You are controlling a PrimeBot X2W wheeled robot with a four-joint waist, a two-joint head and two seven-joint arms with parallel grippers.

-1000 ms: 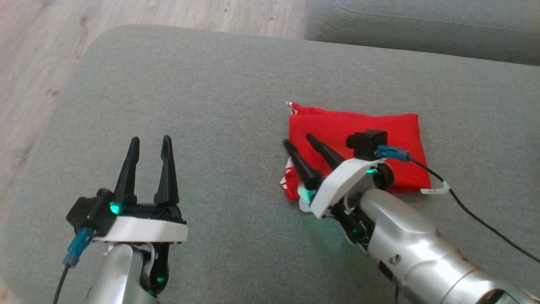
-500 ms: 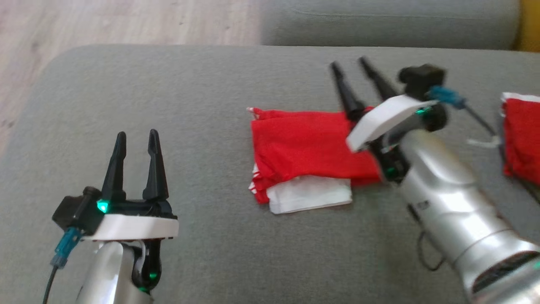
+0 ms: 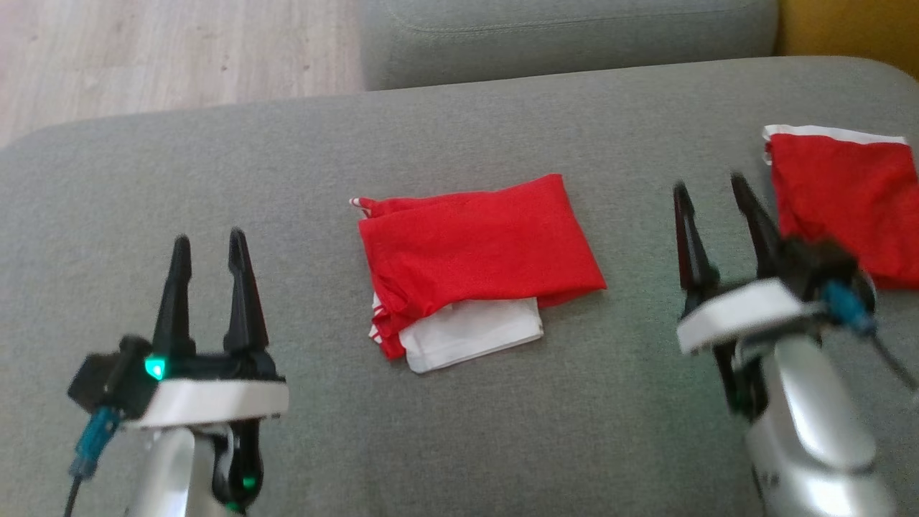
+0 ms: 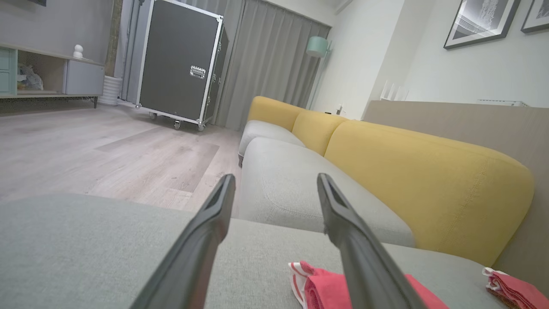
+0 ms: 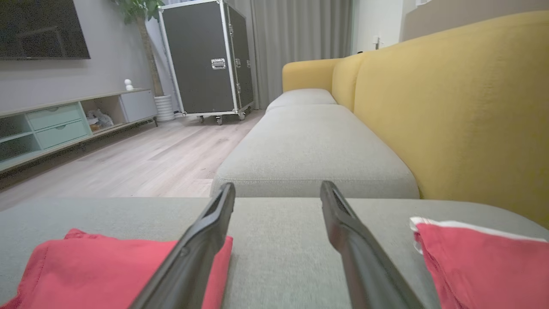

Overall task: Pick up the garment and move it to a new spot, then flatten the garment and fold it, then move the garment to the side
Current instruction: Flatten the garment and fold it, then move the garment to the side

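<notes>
- On the grey seat cushion (image 3: 459, 445), midway between our two arms, the folded red garment (image 3: 477, 248) is lying flat, with a white layer (image 3: 474, 334) peeking out under its near edge; nothing is touching it.
- We are holding the left gripper (image 3: 209, 238) to the garment's left, well apart from it, its fingers spread wide and carrying nothing.
- We are holding the right gripper (image 3: 709, 185) on the opposite side, fingers likewise parted and empty; it is standing between the garment and a second red cloth (image 3: 843, 208).
- That white-edged cloth is lying near the cushion's right end, and our right wrist is hiding its near corner.
- Beyond, we are looking at a neighbouring grey cushion (image 3: 560, 36), a yellow backrest (image 5: 450, 107), wooden floor (image 3: 143, 50) and a black wheeled case (image 4: 180, 64).
</notes>
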